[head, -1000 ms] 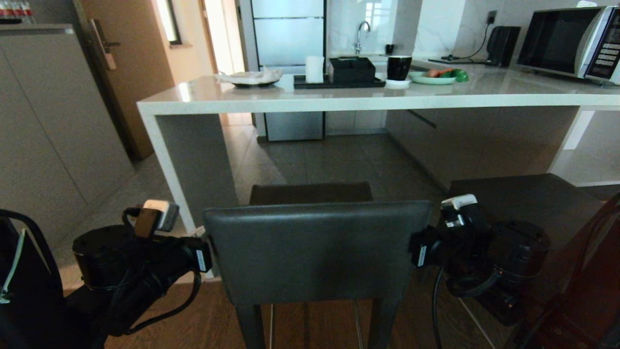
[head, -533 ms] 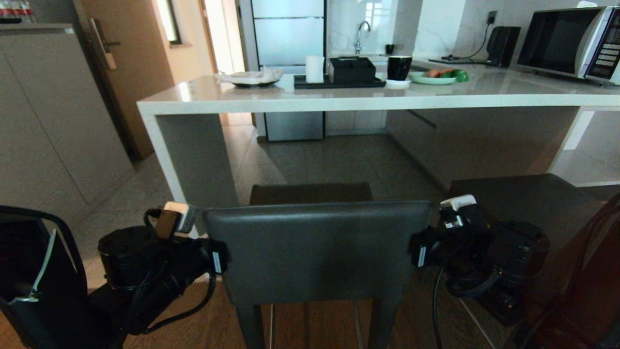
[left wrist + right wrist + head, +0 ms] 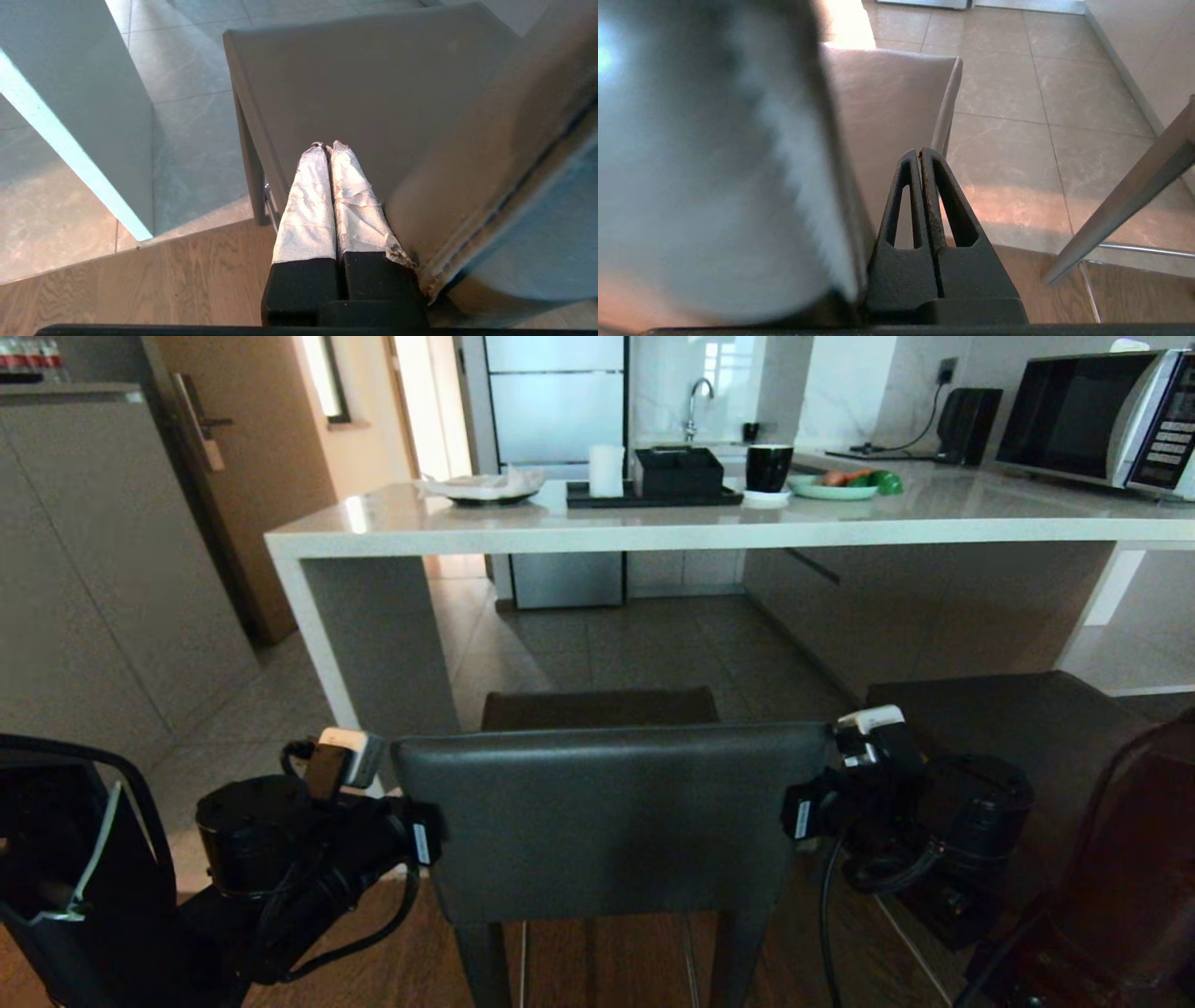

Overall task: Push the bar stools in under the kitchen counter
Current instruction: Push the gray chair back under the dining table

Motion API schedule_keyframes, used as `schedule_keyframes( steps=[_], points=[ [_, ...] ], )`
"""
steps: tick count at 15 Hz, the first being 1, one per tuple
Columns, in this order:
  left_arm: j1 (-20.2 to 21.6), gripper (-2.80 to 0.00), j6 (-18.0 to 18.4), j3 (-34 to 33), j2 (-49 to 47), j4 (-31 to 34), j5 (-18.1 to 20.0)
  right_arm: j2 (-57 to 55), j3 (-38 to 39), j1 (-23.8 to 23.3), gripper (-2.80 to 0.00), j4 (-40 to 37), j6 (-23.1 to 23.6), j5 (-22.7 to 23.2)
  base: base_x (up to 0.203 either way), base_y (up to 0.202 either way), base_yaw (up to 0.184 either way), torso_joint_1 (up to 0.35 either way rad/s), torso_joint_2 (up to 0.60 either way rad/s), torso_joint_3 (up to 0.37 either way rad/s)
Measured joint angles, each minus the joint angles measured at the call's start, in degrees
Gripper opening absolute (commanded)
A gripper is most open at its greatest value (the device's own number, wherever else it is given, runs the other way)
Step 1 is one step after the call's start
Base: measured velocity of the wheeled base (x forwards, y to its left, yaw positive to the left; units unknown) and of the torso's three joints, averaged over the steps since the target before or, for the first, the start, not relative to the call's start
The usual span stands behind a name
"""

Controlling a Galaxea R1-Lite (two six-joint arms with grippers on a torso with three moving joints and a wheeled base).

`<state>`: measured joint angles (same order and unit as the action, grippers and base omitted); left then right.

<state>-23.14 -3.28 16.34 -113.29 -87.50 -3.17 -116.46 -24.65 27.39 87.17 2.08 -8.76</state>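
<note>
Near bar stool out on the wood floor, in front of the kitchen counter, not under it. Second stool to its right. Left gripper pinched tight, empty, against the backrest's left edge. Right gripper pinched tight, empty, against the right edge.

We see near bar stool upright, dark grey backrest toward us, seat short of counter edge. Second stool at right, seat near counter. Counter pale, glossy, long.
</note>
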Motion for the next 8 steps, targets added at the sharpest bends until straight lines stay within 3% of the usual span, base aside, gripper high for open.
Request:
schedule_keyframes(
  steps=[6,8],
  points=[
    [-0.6,-2.8,-0.1,0.8,-1.8,0.0,-0.1,-3.8,-5.9,1.3,-2.8,0.1,1.0,-0.6,0.0,0.0,0.0,0.0,0.0,0.0],
    [1.0,-2.8,-0.1,1.4,-2.4,0.1,0.2,-4.8,-7.5,2.5,-2.8,0.0,1.0,-1.5,0.0,0.0,0.0,0.0,0.0,0.0]
  ],
)
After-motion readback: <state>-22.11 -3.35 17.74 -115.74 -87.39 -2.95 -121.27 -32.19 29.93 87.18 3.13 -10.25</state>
